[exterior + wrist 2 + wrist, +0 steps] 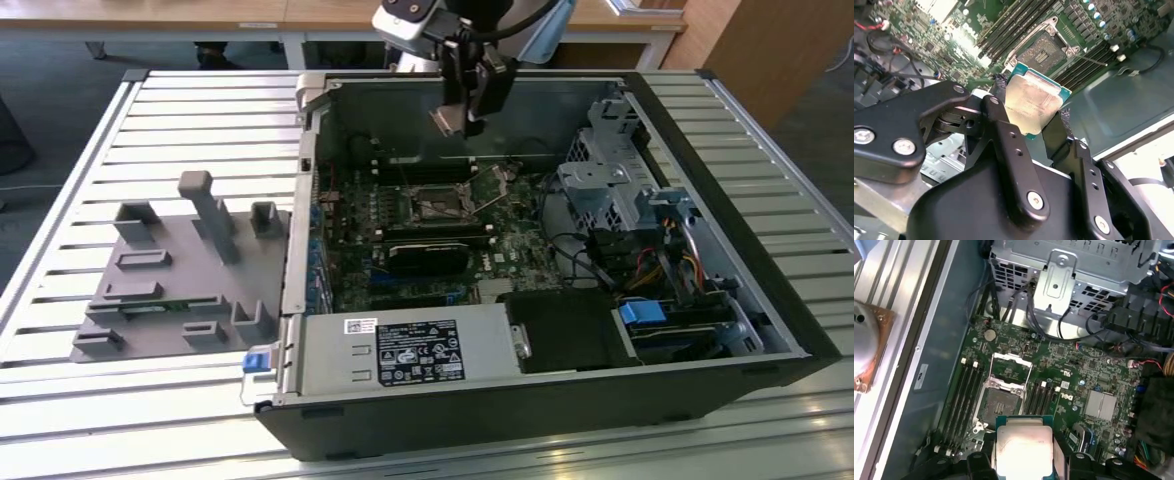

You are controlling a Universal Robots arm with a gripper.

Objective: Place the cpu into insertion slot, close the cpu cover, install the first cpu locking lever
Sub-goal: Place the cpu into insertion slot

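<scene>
My gripper (458,112) hangs above the open computer case (747,300), shut on the cpu (446,122). In both wrist views the cpu (1033,102) (1023,445) shows its dull silver top and green rim, pinched at two opposite edges by the black fingers (999,107). Below it on the motherboard lies the insertion slot (434,205) (1046,50) (998,405), bare and dark in its centre. The cpu cover (1011,366) stands flipped open at one side of the slot. A thin locking lever (1089,60) sticks out beside the slot, unlatched.
Memory slots (966,390) flank the slot. A black card (427,255), a power supply (414,350), a metal drive cage (601,190) and cables (667,265) fill the case. A grey holder block (174,270) sits on the slatted table at the exterior view's left.
</scene>
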